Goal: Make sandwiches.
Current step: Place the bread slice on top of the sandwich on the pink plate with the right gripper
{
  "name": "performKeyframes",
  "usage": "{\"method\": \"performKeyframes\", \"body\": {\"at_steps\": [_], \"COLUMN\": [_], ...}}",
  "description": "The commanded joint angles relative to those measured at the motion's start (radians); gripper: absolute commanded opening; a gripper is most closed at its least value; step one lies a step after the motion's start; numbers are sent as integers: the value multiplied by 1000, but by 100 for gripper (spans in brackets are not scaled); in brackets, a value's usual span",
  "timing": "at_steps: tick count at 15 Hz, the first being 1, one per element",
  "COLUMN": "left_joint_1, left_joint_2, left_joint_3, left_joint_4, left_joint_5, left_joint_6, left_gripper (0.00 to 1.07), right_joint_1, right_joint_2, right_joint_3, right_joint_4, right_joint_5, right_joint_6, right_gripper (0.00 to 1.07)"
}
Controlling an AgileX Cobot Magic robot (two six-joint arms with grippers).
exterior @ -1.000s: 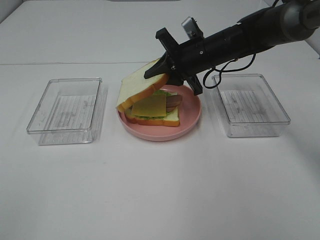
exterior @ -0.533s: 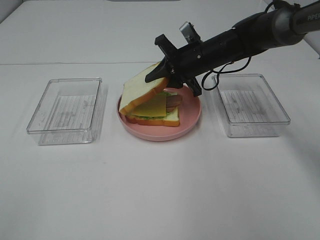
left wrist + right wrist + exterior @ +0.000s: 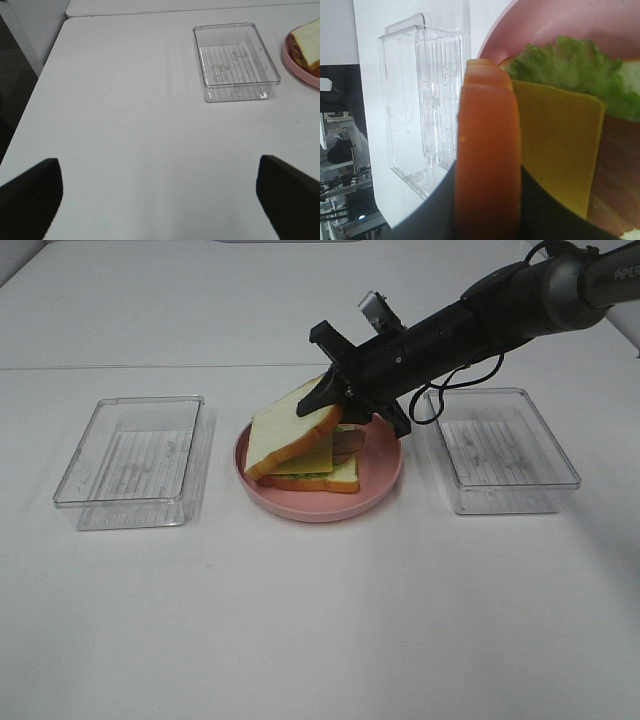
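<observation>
My right gripper (image 3: 332, 405) is shut on the top bread slice (image 3: 285, 433), white with an orange-brown crust. It holds the slice tilted over the sandwich stack on the pink plate (image 3: 375, 487), low edge at the stack's left side. Under it lie yellow cheese (image 3: 316, 457), bacon (image 3: 349, 443) and the bottom bread slice (image 3: 338, 478). The right wrist view shows the crust (image 3: 487, 150) between the dark fingers (image 3: 435, 210), with cheese (image 3: 555, 150), lettuce (image 3: 570, 70) and bacon (image 3: 615, 185) beyond. My left gripper (image 3: 160, 200) is open and empty over bare table, away from the plate (image 3: 295, 57).
A clear plastic tray (image 3: 130, 450) stands left of the plate and another (image 3: 500, 450) right of it, under my right arm. The left tray also shows in the left wrist view (image 3: 235, 60) and in the right wrist view (image 3: 420, 100). The table is white.
My right gripper has lowered the top bread slice toward the stack; the slice now covers most of the cheese. The left arm has not moved.
</observation>
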Motion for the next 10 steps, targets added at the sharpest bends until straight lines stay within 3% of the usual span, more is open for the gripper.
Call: {"method": "performKeyframes", "body": {"at_steps": [1,3,6,10], "left_joint_1": [4,4,4,4], "left_joint_2": [-14,-14,-14,-14], "left_joint_3": [3,3,3,3], "left_joint_4": [-6,-6,-6,-6], "left_joint_5": [-4,-4,-4,-4], "left_joint_6": [0,0,0,1], "left_gripper": [98,98,98,98], "right_joint_1": [-2,-2,-2,-3], "right_joint_2": [-2,-2,-7,-33], "right_joint_3": [-4,-4,-4,-6], "right_joint_4": [-47,-77,-107,-181], "right_joint_5": [-10,-3,-3,-6], "right_joint_6": [36,57,73,86], "right_gripper": [2,36,74,74]}}
